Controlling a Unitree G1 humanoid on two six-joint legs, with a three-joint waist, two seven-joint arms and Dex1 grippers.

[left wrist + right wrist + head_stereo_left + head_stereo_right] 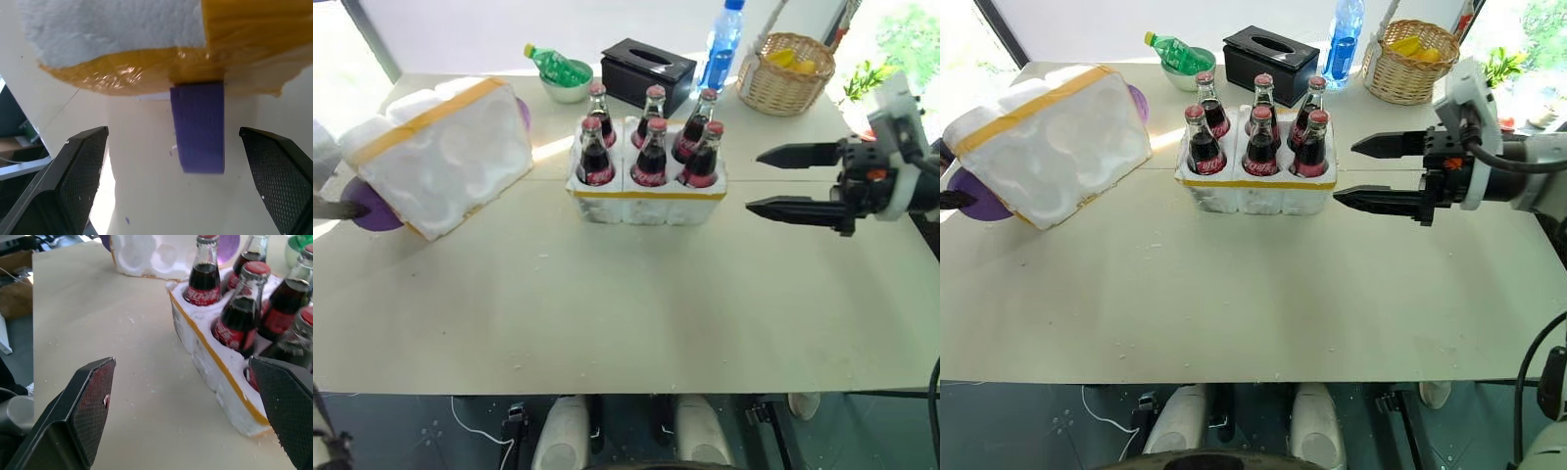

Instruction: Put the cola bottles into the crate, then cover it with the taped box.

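Observation:
Several cola bottles (651, 152) stand upright in the wells of the crate (646, 208), a low white tray with a yellow band at mid-table. Left of it the taped box (450, 147) lies tilted on the table, white with yellow tape, its moulded hollow side towards the crate. A purple piece (374, 211) juts from its left end. My left gripper (172, 131) is open just short of that end, its fingers either side of the purple piece (198, 127) without touching it. My right gripper (754, 180) hangs open and empty just right of the crate, pointing at it.
Along the table's far edge stand a green bottle in a bowl (558, 70), a black tissue box (648, 69), a blue water bottle (722, 44) and a wicker basket (788, 73). A small plant (864, 83) stands at the far right. Bare table (607, 313) stretches to the near edge.

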